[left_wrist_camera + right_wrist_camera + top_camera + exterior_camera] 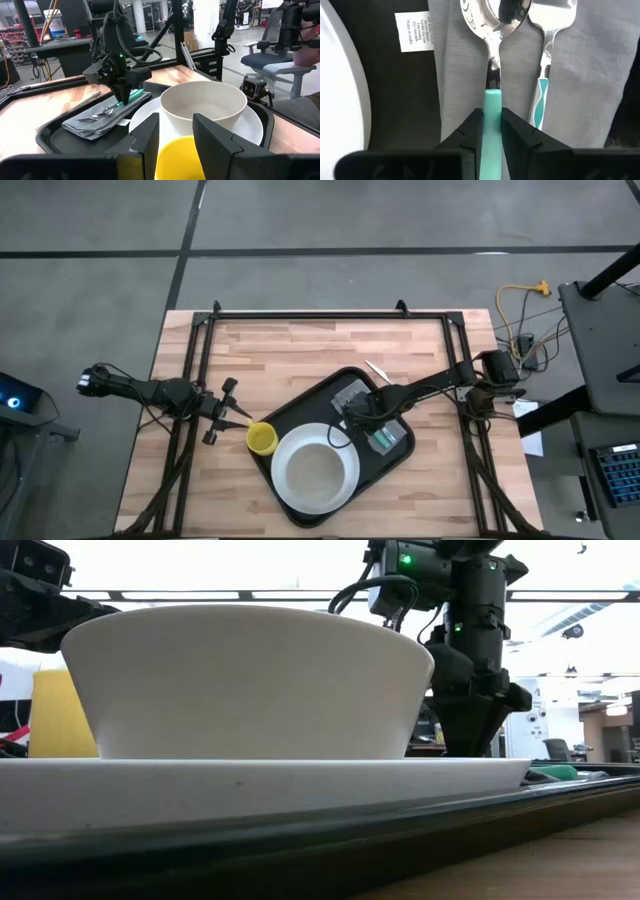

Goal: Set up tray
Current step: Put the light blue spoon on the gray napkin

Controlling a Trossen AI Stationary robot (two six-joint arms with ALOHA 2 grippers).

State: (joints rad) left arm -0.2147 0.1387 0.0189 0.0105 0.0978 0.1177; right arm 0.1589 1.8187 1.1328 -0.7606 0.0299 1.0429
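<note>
The black tray [300, 408] lies slantwise on the wooden table. It carries a white plate [283, 488] with a white bowl [318, 468], a yellow cup [262, 438] at its left corner, and a grey napkin [460, 65]. On the napkin lie a spoon [495, 20] and a fork [547, 30], both teal-handled. My right gripper [492, 120] stands over the napkin, shut on the spoon. My left gripper [176, 137] is at the tray's left corner with the cup [177, 157] below its fingers. My left gripper is empty, its two fingers part open just above the yellow cup's rim [175, 142], coming roughly level from the table's left. The cup's foot is hidden, so whether it stands on the tray cannot be told. My right gripper pinches the spoon's teal handle [492, 97] between both fingers from above, pointing down and lying across it. The spoon's bowl rests on the napkin.
A thin pale stick [378, 370] lies on the wood just beyond the tray's far corner. A black frame [300, 315] borders the table's far edge and sides. Bare wood shows on the table's far half and its right side.
</note>
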